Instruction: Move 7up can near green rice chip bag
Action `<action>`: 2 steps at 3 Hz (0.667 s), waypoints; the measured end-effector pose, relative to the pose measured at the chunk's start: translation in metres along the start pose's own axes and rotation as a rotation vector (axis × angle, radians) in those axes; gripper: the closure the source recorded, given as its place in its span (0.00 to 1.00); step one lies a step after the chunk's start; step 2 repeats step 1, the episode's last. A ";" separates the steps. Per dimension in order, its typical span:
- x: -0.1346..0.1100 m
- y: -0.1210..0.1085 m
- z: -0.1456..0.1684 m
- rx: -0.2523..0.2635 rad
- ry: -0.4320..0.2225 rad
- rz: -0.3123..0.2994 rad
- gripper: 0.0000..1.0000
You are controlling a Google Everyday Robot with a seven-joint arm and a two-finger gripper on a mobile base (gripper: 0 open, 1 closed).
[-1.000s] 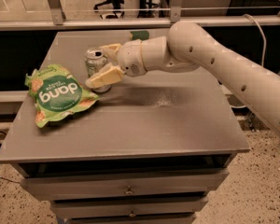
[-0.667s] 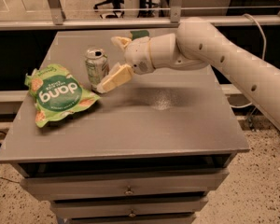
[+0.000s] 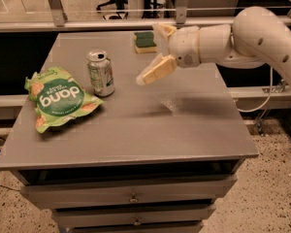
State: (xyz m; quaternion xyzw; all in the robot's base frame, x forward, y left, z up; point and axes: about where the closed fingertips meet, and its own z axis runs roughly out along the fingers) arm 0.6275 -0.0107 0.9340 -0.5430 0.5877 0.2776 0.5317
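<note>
The 7up can point(image 3: 101, 73), silver with green and red markings, stands upright on the grey table point(image 3: 184, 130), just right of the green rice chip bag point(image 3: 58, 97) and nearly touching its upper right edge. The bag lies flat at the table's left side. My gripper point(image 3: 149, 54) hovers above the table to the right of the can, apart from it. It is open and empty, with one cream finger point(image 3: 156, 71) pointing down-left and the other point(image 3: 163, 30) up by the sponge.
A green-and-yellow sponge point(image 3: 145, 41) lies at the table's back edge, behind my gripper. The table has drawers point(image 3: 131, 198) in front. A metal rail point(image 3: 87, 23) runs behind the table.
My gripper has moved away from the can and drawn back to the right and upward. The can stays standing beside the chip bag.
</note>
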 end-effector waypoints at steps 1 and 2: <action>0.008 -0.020 -0.069 0.140 -0.013 0.025 0.00; 0.008 -0.020 -0.069 0.140 -0.013 0.025 0.00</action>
